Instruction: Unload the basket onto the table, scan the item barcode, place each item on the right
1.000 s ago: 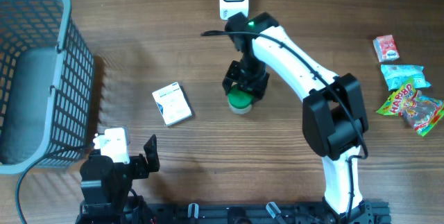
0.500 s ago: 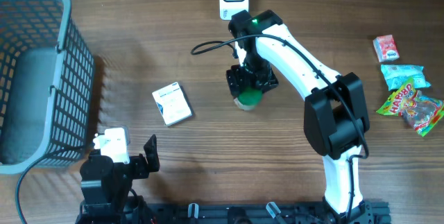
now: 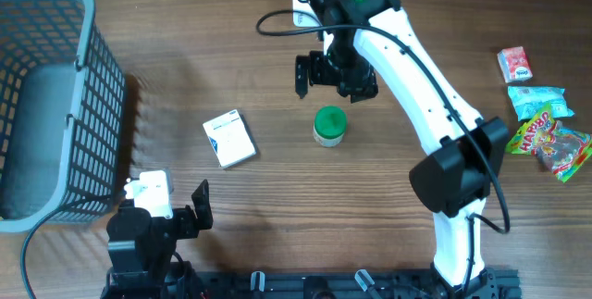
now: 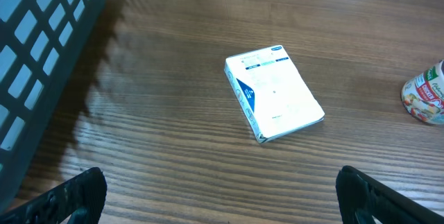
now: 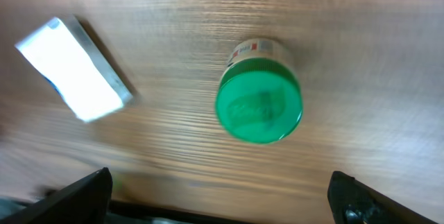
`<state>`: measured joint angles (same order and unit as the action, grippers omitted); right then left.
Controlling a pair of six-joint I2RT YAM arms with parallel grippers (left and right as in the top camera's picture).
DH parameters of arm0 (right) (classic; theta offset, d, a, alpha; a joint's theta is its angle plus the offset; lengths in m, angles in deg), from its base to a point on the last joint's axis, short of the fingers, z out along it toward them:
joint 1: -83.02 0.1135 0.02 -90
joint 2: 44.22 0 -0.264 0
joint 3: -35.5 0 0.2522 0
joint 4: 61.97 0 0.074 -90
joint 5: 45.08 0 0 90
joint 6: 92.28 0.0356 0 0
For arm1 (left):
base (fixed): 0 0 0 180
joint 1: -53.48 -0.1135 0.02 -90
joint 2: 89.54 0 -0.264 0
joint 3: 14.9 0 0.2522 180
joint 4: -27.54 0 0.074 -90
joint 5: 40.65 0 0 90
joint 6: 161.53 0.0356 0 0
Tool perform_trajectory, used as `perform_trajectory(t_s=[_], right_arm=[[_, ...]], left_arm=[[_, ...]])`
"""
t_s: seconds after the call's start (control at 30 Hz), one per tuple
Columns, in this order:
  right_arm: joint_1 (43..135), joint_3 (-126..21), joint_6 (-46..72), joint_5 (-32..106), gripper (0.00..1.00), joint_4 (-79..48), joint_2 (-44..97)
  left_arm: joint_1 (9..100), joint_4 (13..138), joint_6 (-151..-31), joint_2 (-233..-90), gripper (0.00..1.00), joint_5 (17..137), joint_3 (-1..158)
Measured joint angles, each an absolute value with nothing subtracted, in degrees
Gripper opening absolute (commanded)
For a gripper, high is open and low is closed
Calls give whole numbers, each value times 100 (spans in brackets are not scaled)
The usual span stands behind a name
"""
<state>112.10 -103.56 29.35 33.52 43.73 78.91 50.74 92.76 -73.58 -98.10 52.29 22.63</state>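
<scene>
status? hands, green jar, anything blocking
Left hand open, empty. Right hand open, hovering clear of green-lid jar. Jar upright on table. Nothing blocking.

Shop-like checkout bench, with shopping basket (image 3: 88, 21) and snack packets (image 3: 546, 137)

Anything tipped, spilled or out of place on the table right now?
Nothing stands out. The green-lidded jar stands upright and closed, clear of the open right hand. The white box lies flat and looks intact, and the snack packets sit in a loose pile well away from both. No spills are visible.
</scene>
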Motion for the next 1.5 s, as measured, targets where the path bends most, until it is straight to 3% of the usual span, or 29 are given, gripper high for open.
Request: perform_trajectory(t_s=[0.4, 0.57, 1.0, 1.37, 1.4, 1.5], right_arm=[[11486, -9396, 8778, 3223, 100, 4367, 7854], [11663, -8867, 9997, 3119, 100, 3912, 7856], [11656, -7912, 10212, 3484, 100, 2382, 7856], [11615, -7484, 9748, 4058, 100, 2115, 7856], [11608, -7414, 9624, 4078, 98, 1908, 7856], [11602, -7363, 9280, 4096, 74, 1700, 7856]], left_arm=[[5074, 9276, -7358, -9810, 100, 5229, 2263], [5074, 9276, -7358, -9810, 100, 5229, 2263], [5074, 9274, -7358, -9810, 100, 5229, 2263], [5074, 9276, -7358, -9810, 100, 5229, 2263], [5074, 9276, -7358, -9810, 100, 5229, 2263], [5074, 9276, -7358, -9810, 100, 5229, 2263]])
